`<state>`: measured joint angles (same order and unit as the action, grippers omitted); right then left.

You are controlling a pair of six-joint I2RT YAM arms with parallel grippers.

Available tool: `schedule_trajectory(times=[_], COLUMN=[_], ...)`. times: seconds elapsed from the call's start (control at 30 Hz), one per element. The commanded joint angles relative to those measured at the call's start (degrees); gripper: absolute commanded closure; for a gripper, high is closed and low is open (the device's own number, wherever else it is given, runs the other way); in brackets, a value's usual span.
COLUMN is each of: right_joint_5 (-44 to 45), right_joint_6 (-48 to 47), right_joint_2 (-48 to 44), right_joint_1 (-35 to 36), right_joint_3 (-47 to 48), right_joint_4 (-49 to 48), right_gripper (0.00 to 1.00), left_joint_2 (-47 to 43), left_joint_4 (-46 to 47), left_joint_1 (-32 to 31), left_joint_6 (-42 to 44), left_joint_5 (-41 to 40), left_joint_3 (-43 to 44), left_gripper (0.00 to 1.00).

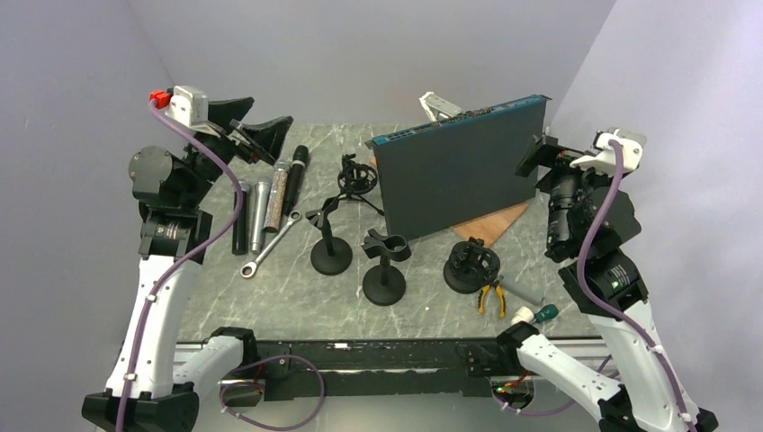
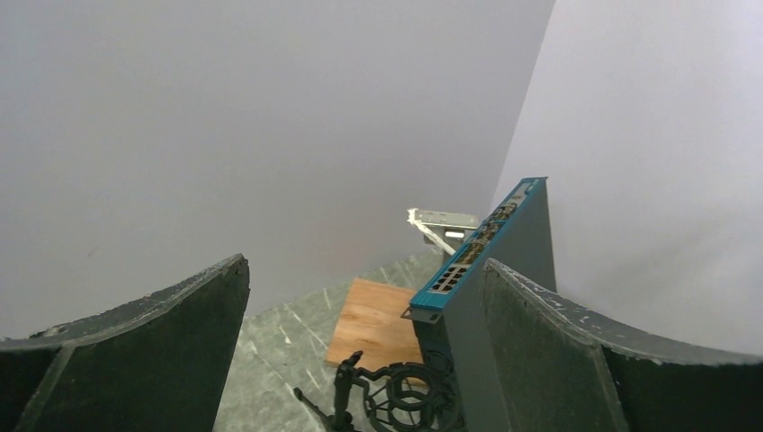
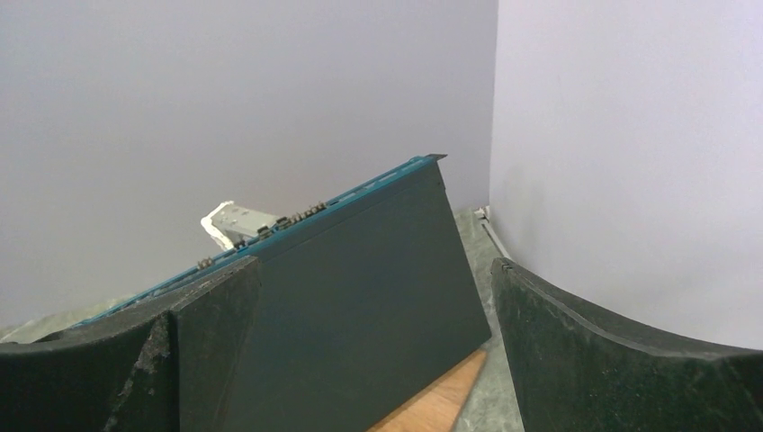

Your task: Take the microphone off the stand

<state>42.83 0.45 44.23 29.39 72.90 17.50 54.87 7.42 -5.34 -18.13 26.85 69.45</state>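
Observation:
Several microphones lie side by side on the table at the left: a black one (image 1: 297, 174), a silver one, a glittery brown one and another dark one (image 1: 239, 223). None of them sits in a stand. Two black desk stands with empty clips (image 1: 330, 239) (image 1: 385, 266) are in the middle, with a shock mount (image 1: 471, 265) to their right and another one (image 1: 357, 175) (image 2: 418, 396) behind. My left gripper (image 1: 272, 112) (image 2: 364, 270) is open and empty, raised above the microphones. My right gripper (image 1: 538, 151) (image 3: 369, 270) is open and empty beside the switch's right end.
A teal-and-grey network switch (image 1: 459, 166) (image 2: 490, 261) (image 3: 360, 297) stands on edge over a wooden board (image 1: 490, 223) (image 2: 373, 319). A white bracket (image 1: 441, 105) is behind it. A wrench (image 1: 268, 245), yellow pliers (image 1: 490, 295) and a screwdriver (image 1: 535, 315) lie near the front.

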Motion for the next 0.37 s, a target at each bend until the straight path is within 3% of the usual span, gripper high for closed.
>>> schedule_trajectory(times=[0.0, 0.2, 0.33], right_joint_5=[2.6, 4.2, 10.8], right_joint_6=[-2.2, -2.8, 2.9], right_joint_2=[-2.8, -6.9, -2.5], right_joint_1=[0.1, 0.1, 0.2], right_joint_3=[1.2, 0.3, 8.0], right_joint_4=[-1.8, -3.6, 5.0], right_gripper=[0.0, 0.0, 0.0], left_joint_2=[-0.9, -2.9, -3.4], left_joint_4=[1.5, 0.6, -2.0], left_joint_1=[-0.8, -1.3, -1.8], left_joint_6=[-3.3, -5.1, -5.3], left_joint_5=[1.6, 0.9, 0.7], left_joint_3=[1.0, 1.0, 2.5], left_gripper=[0.01, 0.01, 0.01])
